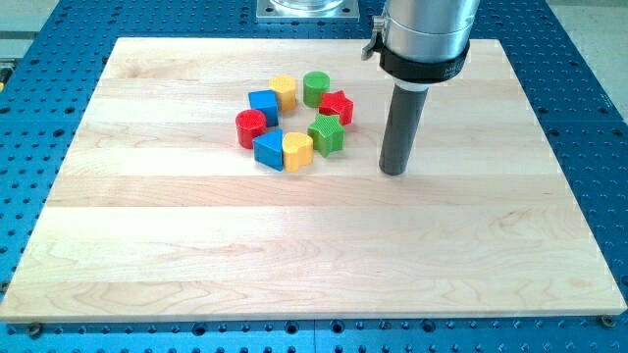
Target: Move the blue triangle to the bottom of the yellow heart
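The blue triangle [269, 149] lies on the wooden board [314, 255], touching the left side of the yellow heart [297, 150]. Both are at the bottom of a ring of blocks in the upper middle of the view. My tip [393, 171] rests on the board to the right of the ring, apart from the yellow heart and from the green block [327, 134], touching no block.
The ring also holds a red cylinder [250, 127], a blue cube [263, 104], a yellow block [284, 91], a green cylinder [316, 88] and a red star-like block [337, 106]. A blue perforated table [589, 118] surrounds the board.
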`<state>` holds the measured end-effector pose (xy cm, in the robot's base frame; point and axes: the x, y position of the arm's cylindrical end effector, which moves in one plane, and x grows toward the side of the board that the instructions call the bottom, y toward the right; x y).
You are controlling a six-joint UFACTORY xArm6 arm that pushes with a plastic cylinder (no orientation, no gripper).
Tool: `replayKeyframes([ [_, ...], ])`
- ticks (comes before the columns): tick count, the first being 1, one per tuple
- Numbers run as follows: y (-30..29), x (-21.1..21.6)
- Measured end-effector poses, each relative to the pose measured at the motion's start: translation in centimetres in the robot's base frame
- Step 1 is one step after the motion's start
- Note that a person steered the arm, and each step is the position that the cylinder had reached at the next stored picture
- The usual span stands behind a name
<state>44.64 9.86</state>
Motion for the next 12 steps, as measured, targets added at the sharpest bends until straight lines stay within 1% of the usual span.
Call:
replayKeyframes([
  [3, 0.0, 0.5],
  [4, 2.1, 1.1],
  [6, 2.2, 1.2],
  [7, 2.5, 2.1],
  [8, -0.4, 3.9],
  [9, -4.8, 2.0],
  [10, -8.1, 1.5],
  [11, -9.7, 1.5],
  [12, -10.0, 0.1],
])
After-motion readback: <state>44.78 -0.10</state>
